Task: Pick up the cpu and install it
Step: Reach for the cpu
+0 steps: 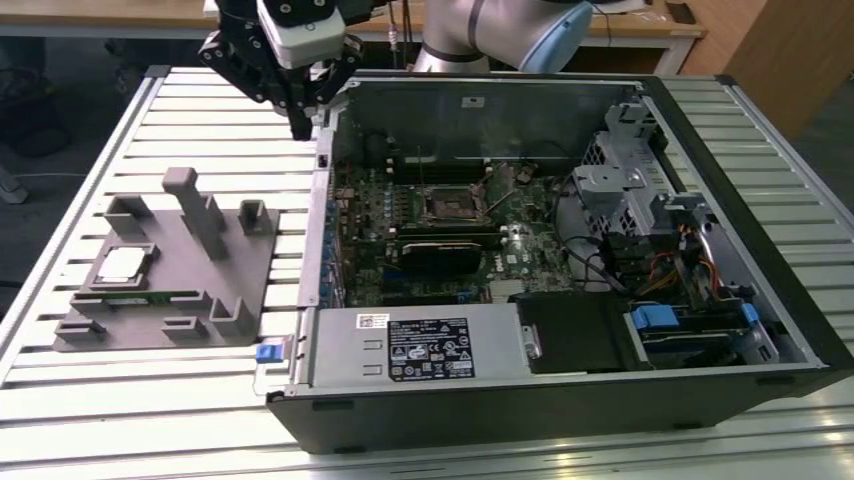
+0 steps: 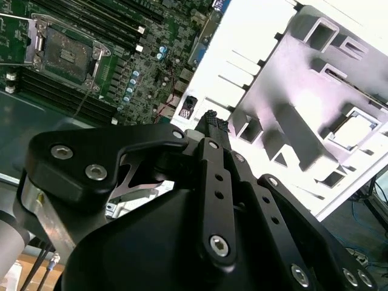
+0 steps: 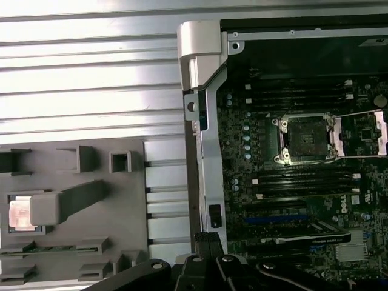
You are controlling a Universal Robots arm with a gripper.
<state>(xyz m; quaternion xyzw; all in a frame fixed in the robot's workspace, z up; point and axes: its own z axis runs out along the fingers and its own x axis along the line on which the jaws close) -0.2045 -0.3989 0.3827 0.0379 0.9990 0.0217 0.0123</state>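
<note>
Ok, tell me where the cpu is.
The cpu lies on the grey tray at the exterior view's left, outside the computer case, next to the green memory strip.

Silvery square cpu (image 1: 120,264) lies flat in tray (image 1: 267,272).

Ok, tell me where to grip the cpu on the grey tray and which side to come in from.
Take the cpu by two opposite edges, coming straight down from above. It lies flat, metal top up, in a shallow seat of the grey tray, so only its rim offers a hold. Probably keep the jaws clear of the tall post beside it.
</note>
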